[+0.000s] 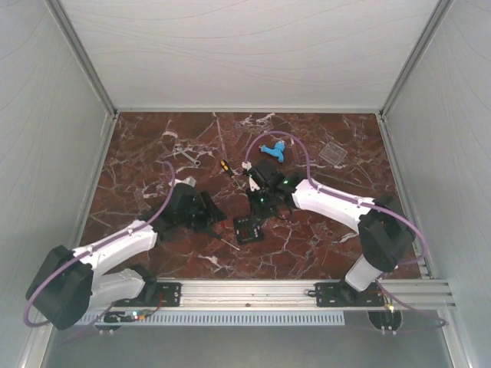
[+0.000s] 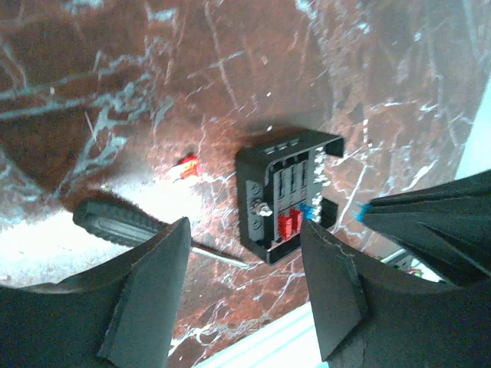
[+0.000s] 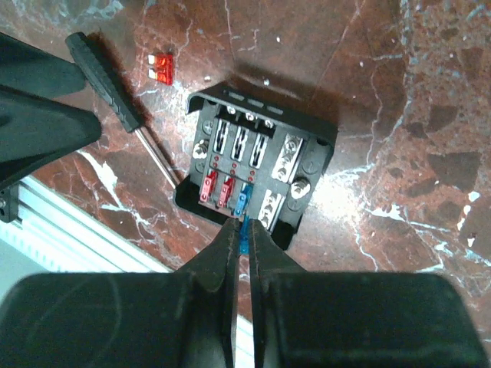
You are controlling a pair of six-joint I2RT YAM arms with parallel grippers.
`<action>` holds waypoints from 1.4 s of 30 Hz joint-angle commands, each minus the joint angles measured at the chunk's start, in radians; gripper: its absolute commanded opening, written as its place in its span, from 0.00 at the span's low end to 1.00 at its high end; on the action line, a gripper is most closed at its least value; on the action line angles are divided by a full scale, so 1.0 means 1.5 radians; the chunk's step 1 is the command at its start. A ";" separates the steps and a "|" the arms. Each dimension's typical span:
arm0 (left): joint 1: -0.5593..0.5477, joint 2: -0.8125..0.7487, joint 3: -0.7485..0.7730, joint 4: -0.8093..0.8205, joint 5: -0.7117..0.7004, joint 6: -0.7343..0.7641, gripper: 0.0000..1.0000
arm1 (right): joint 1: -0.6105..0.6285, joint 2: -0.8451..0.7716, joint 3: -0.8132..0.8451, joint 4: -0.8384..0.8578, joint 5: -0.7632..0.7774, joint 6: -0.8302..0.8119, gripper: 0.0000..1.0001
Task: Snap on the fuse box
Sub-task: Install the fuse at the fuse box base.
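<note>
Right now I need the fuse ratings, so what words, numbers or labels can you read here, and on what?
No text is readable in any view.
fuse box: tiny red marks beside the slots, too small to read.
loose red fuse: nothing legible.
blue fuse in the right claw: edge-on, nothing shows.

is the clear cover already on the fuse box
No, the fuse box sits uncovered, while the clear cover lies well apart from it, farther back and to the right.
</note>
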 commanded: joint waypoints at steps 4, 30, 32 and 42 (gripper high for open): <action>0.081 -0.033 0.018 0.051 0.086 0.103 0.79 | 0.016 0.064 0.065 -0.025 0.035 0.004 0.00; 0.144 -0.054 -0.067 0.123 0.050 0.182 1.00 | 0.042 0.178 0.155 -0.084 0.092 0.061 0.00; 0.143 -0.055 -0.067 0.123 0.050 0.182 1.00 | 0.043 0.181 0.157 -0.087 0.096 0.063 0.00; 0.143 -0.037 -0.063 0.123 0.062 0.181 1.00 | 0.046 0.192 0.158 -0.078 0.100 0.069 0.00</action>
